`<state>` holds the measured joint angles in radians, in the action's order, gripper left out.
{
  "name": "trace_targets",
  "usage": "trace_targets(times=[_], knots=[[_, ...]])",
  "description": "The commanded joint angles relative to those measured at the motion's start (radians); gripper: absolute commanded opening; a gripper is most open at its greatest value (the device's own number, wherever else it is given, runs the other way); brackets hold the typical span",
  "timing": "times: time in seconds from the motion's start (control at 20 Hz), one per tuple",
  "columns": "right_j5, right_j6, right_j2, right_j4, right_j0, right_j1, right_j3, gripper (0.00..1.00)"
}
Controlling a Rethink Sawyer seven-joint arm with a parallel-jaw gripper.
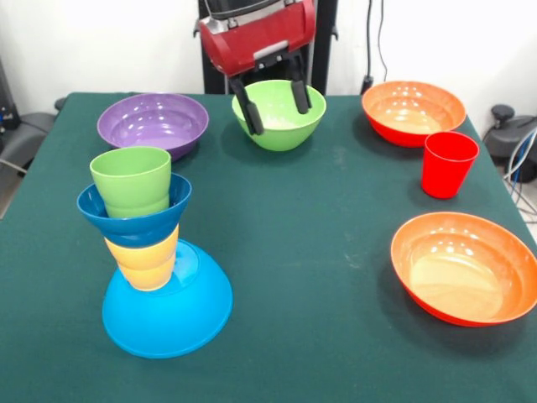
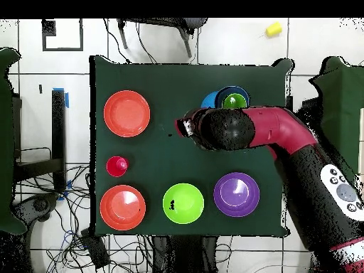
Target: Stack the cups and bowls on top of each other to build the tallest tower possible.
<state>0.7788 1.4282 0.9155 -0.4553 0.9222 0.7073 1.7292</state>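
Tower point(image 1: 155, 252) stands on counter point(image 1: 310, 252): light blue bowl point(image 1: 172, 315) upside down, yellow cup point(image 1: 144, 262), dark blue bowl point(image 1: 134, 220), green cup point(image 1: 132, 180) on top. Claw point(image 1: 273, 102) wide open, empty, hanging over mid-table. Purple bowl point(image 1: 153, 123) beside green bowl. Red cup point(image 1: 448, 164) between two orange bowls point(image 1: 466, 267), well apart from tower.

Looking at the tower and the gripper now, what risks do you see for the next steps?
The tower stands on an upturned light-blue bowl and looks slightly tilted, so any added piece might topple it. The open gripper hangs over mid-table; the green bowl's rounded wall could slip from the fingers.
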Motion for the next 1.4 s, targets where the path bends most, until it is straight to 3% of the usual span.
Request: trace_targets(times=[0.05, 0.4, 0.6, 0.85, 1.05, 1.4], knots=[[0.115, -0.396, 0.053, -0.145, 0.025, -0.005, 0.125, 1.0], [0.05, -0.3, -0.039, -0.319, -0.027, -0.034, 0.104, 1.0], [0.048, -0.259, -0.057, -0.363, -0.045, -0.058, 0.096, 1.0], [0.079, -0.169, -0.123, -0.417, -0.119, -0.099, 0.038, 1.0], [0.175, -0.146, -0.18, -0.408, -0.165, -0.103, 0.004, 1.0], [0.216, -0.173, -0.203, -0.378, -0.172, -0.089, 0.01, 1.0]])
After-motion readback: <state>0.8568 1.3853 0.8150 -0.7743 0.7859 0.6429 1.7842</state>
